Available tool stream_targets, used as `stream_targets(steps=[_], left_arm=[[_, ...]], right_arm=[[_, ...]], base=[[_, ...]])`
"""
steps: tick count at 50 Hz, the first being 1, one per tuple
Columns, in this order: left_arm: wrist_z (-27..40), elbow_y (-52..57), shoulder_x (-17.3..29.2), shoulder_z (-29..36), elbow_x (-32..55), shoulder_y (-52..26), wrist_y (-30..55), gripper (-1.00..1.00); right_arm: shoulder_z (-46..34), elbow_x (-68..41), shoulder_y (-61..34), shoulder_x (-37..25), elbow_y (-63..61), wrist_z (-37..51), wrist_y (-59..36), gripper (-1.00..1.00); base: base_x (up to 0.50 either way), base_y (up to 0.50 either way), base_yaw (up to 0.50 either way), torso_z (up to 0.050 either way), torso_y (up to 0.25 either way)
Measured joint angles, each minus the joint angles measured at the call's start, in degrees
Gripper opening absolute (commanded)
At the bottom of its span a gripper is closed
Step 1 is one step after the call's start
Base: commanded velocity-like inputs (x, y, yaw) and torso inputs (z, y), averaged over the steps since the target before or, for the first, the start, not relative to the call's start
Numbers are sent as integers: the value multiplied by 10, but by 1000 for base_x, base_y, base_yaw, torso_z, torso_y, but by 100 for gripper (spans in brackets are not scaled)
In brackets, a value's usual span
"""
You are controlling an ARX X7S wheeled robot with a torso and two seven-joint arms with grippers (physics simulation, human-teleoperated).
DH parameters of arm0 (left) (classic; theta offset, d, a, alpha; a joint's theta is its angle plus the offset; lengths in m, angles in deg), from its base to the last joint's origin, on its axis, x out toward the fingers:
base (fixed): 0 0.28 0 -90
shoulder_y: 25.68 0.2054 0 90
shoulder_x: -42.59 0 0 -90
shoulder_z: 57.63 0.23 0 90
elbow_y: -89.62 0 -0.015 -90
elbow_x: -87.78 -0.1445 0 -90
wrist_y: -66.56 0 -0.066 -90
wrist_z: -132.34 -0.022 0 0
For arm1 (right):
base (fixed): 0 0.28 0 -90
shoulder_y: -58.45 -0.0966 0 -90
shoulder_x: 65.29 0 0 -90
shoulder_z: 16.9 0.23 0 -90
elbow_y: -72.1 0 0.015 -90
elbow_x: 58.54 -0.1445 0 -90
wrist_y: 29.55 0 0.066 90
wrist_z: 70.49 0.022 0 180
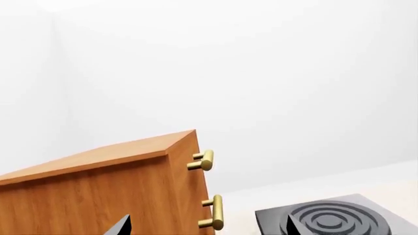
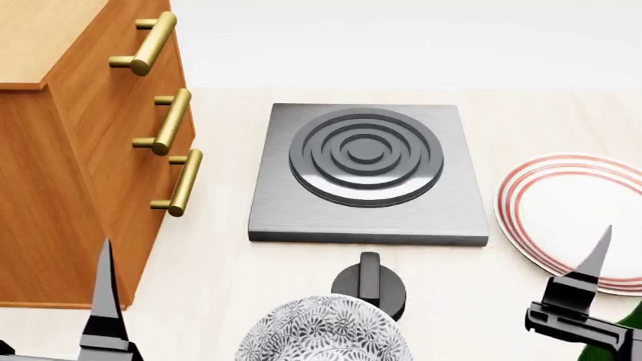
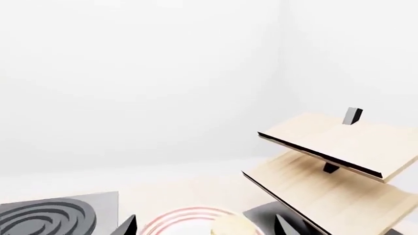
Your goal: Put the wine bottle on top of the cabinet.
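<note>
The cabinet (image 2: 90, 165) stands at the left, orange-brown with three brass bar handles (image 2: 168, 120) and a lighter top (image 2: 40, 37); it also fills the lower left of the left wrist view (image 1: 98, 191). Only a dark green sliver of the wine bottle (image 2: 629, 340) shows at the bottom right corner of the head view, beside my right gripper's finger (image 2: 595, 259). In the right wrist view its tan cork top (image 3: 234, 226) sits between the wide-apart tips of my right gripper (image 3: 203, 226), untouched. My left gripper (image 1: 207, 226) is open and empty, facing the cabinet's front corner.
A grey burner plate (image 2: 366, 169) lies mid-table, a black knob (image 2: 369, 282) in front of it. A patterned bowl (image 2: 326, 331) sits at the bottom centre. A red-ringed white plate (image 2: 572, 203) lies right. A pale slanted wooden rack (image 3: 333, 161) stands further right.
</note>
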Motion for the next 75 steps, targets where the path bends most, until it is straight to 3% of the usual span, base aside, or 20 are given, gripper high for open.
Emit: stream_targets(steps=[59,60,75], left_arm=[[14,-9,10,12,9,-4,-4,100],[15,-9,10,12,9,-4,-4,100],[18,-7,14,14,12,-5,-3,100]], right_arm=[[-3,2,-40,-11,79,1,1,100],[-3,2,-40,-11,79,1,1,-100],[-4,-5,-40,-10,79,3,6,-100]], base=[[0,0,0,0,0],[0,0,0,0,0],[0,0,0,0,0]])
